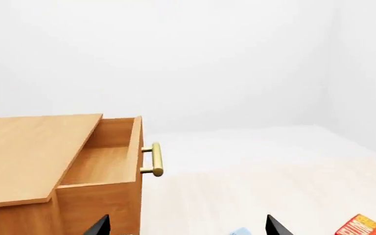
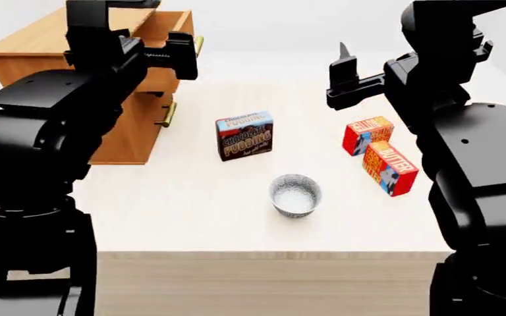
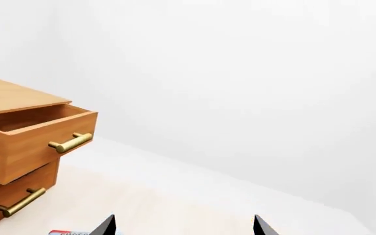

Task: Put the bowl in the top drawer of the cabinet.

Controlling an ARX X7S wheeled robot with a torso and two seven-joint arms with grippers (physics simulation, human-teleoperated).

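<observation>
top drawer (image 2: 167, 26) of the cabinet (image 2: 51, 39) is pulled out, inside bare; table (image 2: 192, 217) around the bowl (image 2: 295, 195) is open. Both grippers, left gripper (image 2: 178, 62) and right gripper (image 2: 345, 82), hang spread apart and holding nothing; bowl's well below, between them.

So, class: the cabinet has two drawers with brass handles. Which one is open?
The top drawer is open: it is pulled out past the cabinet front, its bare inside showing. The lower drawer sits flush and shut.

Chocolate pudding box (image 2: 244, 135) upright at frame centre on the pale table (image 2: 192, 210). Two red-orange boxes (image 2: 379, 158) touching, centre right.
</observation>
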